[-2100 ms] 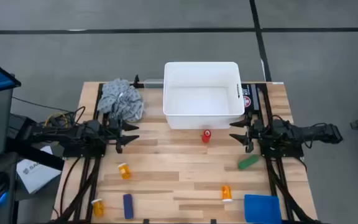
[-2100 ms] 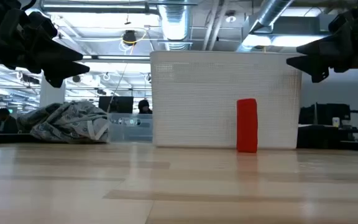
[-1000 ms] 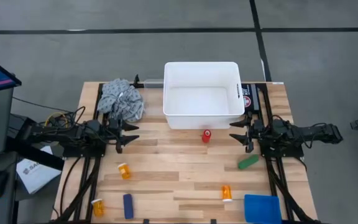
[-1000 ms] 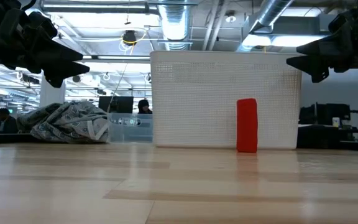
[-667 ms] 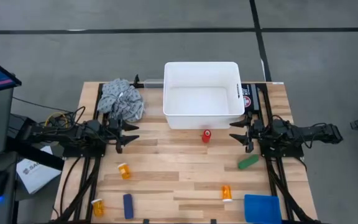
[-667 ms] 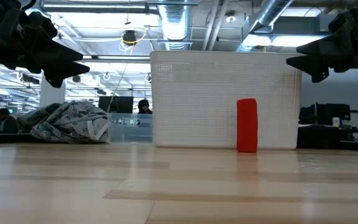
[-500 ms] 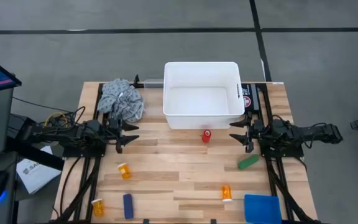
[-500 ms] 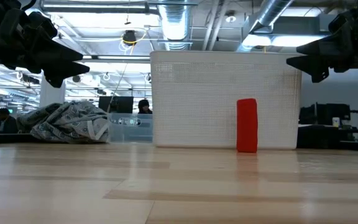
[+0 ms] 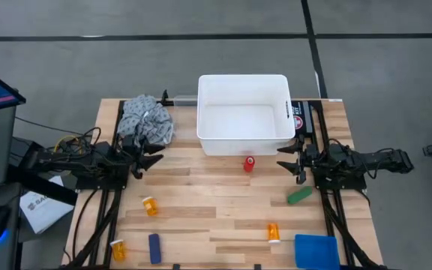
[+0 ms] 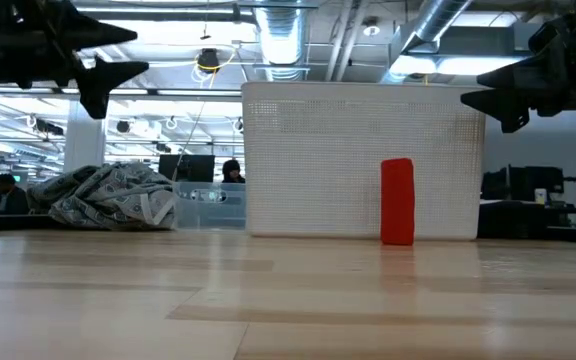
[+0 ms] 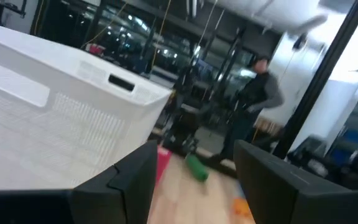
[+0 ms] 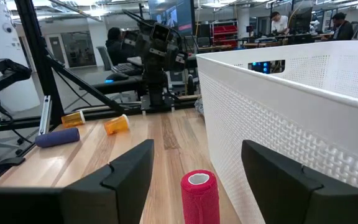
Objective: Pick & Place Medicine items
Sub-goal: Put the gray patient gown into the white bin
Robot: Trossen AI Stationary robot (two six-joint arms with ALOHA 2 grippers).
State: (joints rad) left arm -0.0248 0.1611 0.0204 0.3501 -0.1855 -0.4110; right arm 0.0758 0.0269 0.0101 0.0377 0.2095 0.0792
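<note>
Three orange pill bottles with white caps lie on their sides on the wooden table: one [image 9: 150, 205] near my left arm, one [image 9: 118, 249] at the near left corner, one [image 9: 273, 232] near the near right. Two of them [image 12: 73, 117] [image 12: 116, 124] show in the right wrist view. The white bin [image 9: 244, 114] stands at the far middle. My left gripper [image 9: 154, 155] hovers open above the table's left side, beside the bin's left near corner. My right gripper [image 9: 281, 158] hovers open on the right, pointing at the red cylinder [image 9: 249, 163].
A grey rag [image 9: 147, 120] lies bunched left of the bin. The red cylinder stands upright just before the bin's near wall. A green piece [image 9: 300, 196], a dark blue piece [image 9: 154, 248] and a blue pad [image 9: 316, 251] lie on the near half. People show in the room behind.
My left gripper has risen and swung slightly toward the far edge, turning about its wrist, and its fingers stay apart. The things on the table lie where they were.
</note>
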